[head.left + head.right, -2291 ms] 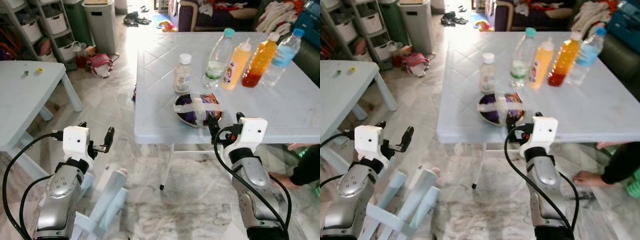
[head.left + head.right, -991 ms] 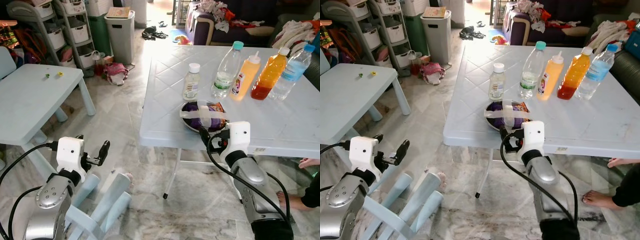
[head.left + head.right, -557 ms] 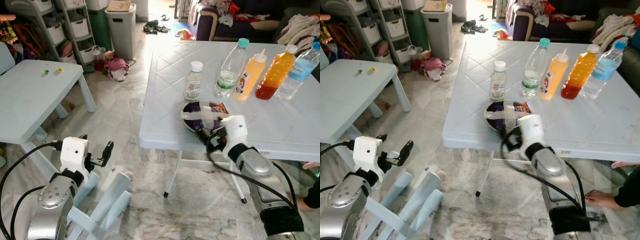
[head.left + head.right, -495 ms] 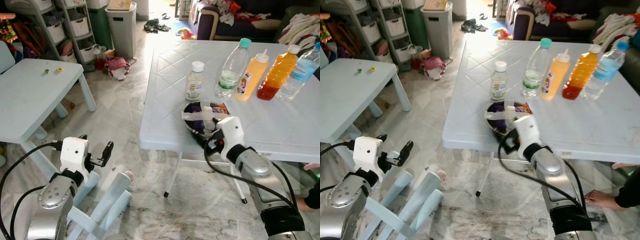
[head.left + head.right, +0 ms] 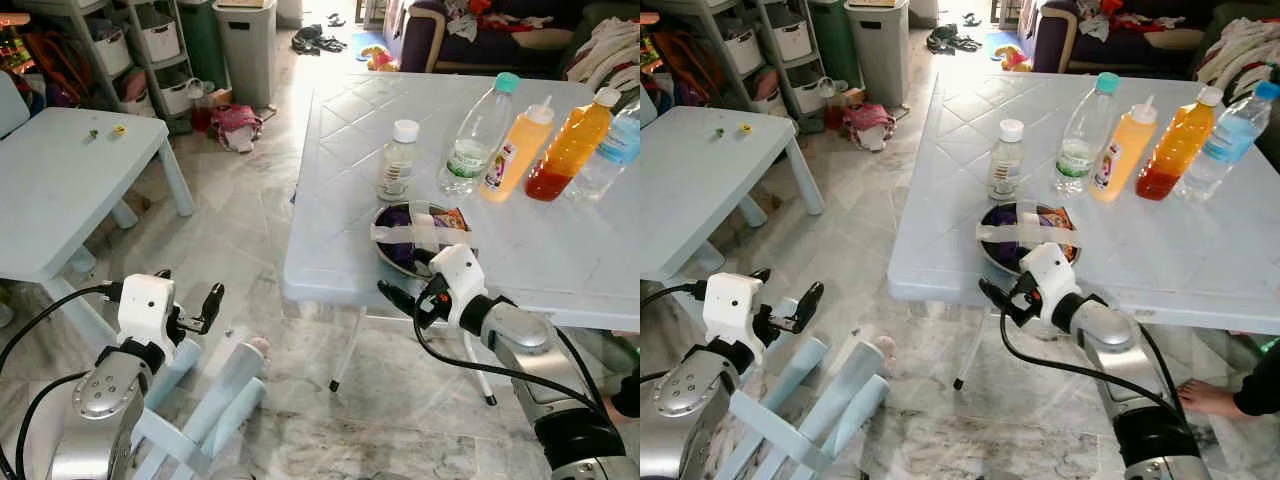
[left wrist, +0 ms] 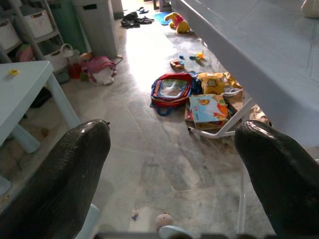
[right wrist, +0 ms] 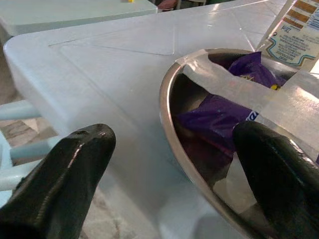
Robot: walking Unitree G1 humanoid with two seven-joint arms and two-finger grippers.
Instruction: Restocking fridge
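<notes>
A steel bowl (image 5: pixel 400 252) of purple snack packets, strapped with clear tape, sits near the front edge of the white table (image 5: pixel 340 180). Behind it stand a small white-capped bottle (image 5: pixel 399 160), a teal-capped water bottle (image 5: pixel 478 135), a yellow squeeze bottle (image 5: pixel 515 152) and an orange juice bottle (image 5: pixel 568 150). My right gripper (image 5: pixel 408 278) is open at the bowl's near rim. In the right wrist view one finger (image 7: pixel 271 169) lies at the bowl (image 7: pixel 167 99) and the other finger (image 7: pixel 70 169) over the table edge. My left gripper (image 5: pixel 190 290) hangs open, at about table height.
A low pale-blue table (image 5: pixel 60 190) stands at my left. An overturned pale-blue chair (image 5: pixel 230 385) lies on the floor by my left arm. Bags and books (image 6: pixel 172 89) sit under the white table. A person's foot (image 5: pixel 1210 398) rests at the right.
My right gripper has swung from pointing up at the bowl to pointing leftward along the table's front edge beside the bowl. The camera has shifted slightly. My left arm has moved a little and is slightly lower.
</notes>
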